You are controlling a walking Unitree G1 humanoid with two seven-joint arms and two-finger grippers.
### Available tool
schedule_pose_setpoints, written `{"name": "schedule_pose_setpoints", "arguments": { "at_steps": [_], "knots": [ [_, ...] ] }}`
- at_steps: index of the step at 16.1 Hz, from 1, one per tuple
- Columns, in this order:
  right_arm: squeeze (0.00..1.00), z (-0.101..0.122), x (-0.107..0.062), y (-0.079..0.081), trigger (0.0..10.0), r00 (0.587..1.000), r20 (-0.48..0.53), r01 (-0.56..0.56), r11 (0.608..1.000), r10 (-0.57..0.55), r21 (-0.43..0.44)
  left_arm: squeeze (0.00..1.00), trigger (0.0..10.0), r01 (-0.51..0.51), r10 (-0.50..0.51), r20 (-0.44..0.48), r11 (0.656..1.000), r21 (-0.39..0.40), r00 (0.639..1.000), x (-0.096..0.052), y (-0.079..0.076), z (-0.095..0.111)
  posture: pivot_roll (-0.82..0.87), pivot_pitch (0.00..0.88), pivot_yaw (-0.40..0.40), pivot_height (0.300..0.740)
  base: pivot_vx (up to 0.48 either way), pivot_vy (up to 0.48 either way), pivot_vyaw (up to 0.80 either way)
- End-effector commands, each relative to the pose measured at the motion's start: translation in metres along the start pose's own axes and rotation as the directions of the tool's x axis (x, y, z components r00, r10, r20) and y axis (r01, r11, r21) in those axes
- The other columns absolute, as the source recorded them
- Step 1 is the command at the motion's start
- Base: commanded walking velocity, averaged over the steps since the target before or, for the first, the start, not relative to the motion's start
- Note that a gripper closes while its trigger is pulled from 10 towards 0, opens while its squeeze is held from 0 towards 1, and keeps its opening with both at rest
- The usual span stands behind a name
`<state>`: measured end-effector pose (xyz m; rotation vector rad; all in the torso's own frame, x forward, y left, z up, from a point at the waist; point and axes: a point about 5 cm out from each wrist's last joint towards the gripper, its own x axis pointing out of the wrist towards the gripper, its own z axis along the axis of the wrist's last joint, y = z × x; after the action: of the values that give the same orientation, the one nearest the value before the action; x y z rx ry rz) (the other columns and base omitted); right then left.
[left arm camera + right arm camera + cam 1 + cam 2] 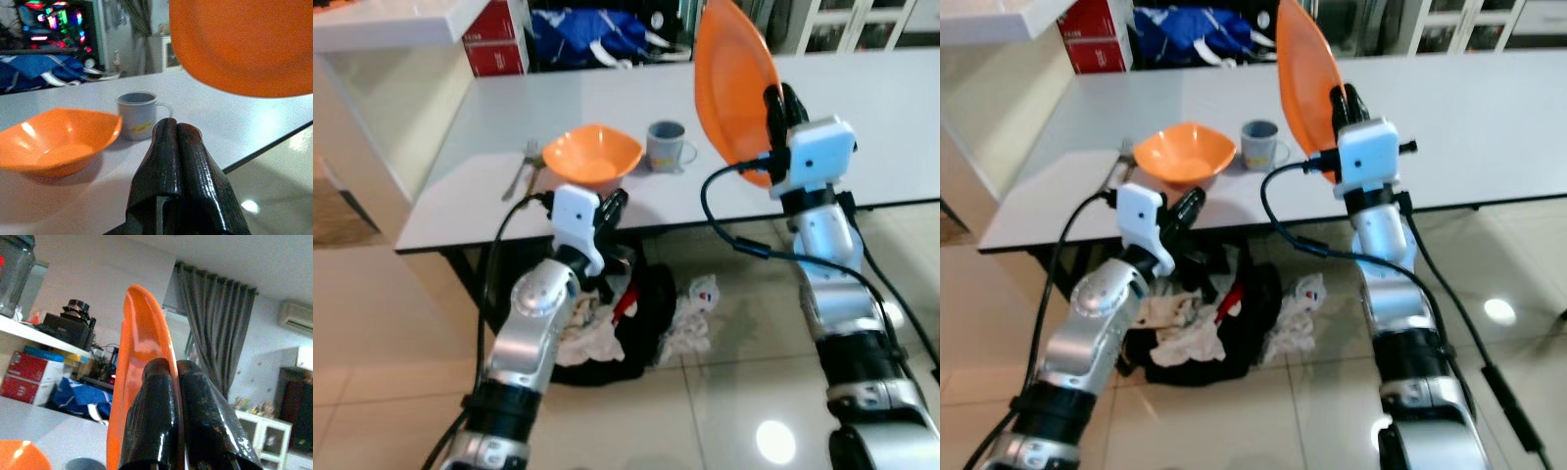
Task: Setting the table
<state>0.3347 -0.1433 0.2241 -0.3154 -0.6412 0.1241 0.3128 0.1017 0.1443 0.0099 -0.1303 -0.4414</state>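
An orange plate (734,83) stands almost on edge above the white table (862,108), with my right gripper (778,113) shut on its lower rim. In the right wrist view the plate's rim (142,362) runs between the two black fingers (151,416). An orange bowl (592,157) sits near the table's front edge, a grey mug (668,145) just right of it, and a fork (522,168) to its left. My left gripper (612,208) is shut on nothing, at the table's front edge just below the bowl.
Under the table lie a black bag (641,313) and crumpled cloths (690,313) on the tiled floor. A blue bag (582,34) and a red box (497,39) stand behind the table. A white counter (391,20) is at the far left.
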Motion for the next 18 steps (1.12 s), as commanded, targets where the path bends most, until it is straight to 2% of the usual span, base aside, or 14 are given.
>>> {"name": "schedule_pose_setpoints", "arguments": {
  "at_steps": [1,5,6,8,13,18],
  "knots": [
    [0.00,0.011,0.006,0.000,0.0,0.998,0.059,-0.012,1.000,0.013,-0.009,0.00,10.0,-0.020,0.019,0.006,1.000,0.017,1.000,0.002,0.002,0.002,-0.10,0.000,0.060,0.736,0.000,0.000,0.00],
    [0.00,0.018,0.009,-0.002,0.0,0.996,0.085,-0.006,1.000,0.007,-0.006,0.00,10.0,-0.010,0.010,0.025,1.000,0.020,1.000,0.003,0.001,0.007,-0.10,0.000,0.059,0.736,0.000,0.000,0.00],
    [0.00,0.027,0.016,-0.003,0.0,0.992,0.123,-0.002,1.000,0.003,-0.008,0.00,10.0,-0.005,0.004,0.047,1.000,0.015,0.999,0.003,0.000,0.012,-0.10,0.000,0.058,0.736,0.439,0.000,0.00],
    [0.00,0.028,0.018,-0.004,0.0,0.992,0.130,-0.005,1.000,0.006,-0.009,0.00,10.0,-0.006,0.006,0.049,1.000,0.017,0.999,0.004,0.000,0.012,-0.10,0.000,0.055,0.736,0.439,0.000,0.00],
    [0.00,0.025,0.015,0.001,0.0,0.993,0.120,-0.019,1.000,0.020,-0.003,0.00,10.0,0.020,-0.024,0.044,0.997,0.074,0.999,0.005,-0.003,0.015,-0.09,0.000,0.057,0.736,0.459,0.000,0.00],
    [0.00,0.023,0.015,0.003,0.0,0.993,0.118,-0.026,1.000,0.026,0.001,0.00,10.0,-0.006,0.004,0.042,0.999,0.040,0.999,0.006,0.001,0.015,-0.09,0.000,0.057,0.736,0.439,0.104,0.00]
  ]
}}
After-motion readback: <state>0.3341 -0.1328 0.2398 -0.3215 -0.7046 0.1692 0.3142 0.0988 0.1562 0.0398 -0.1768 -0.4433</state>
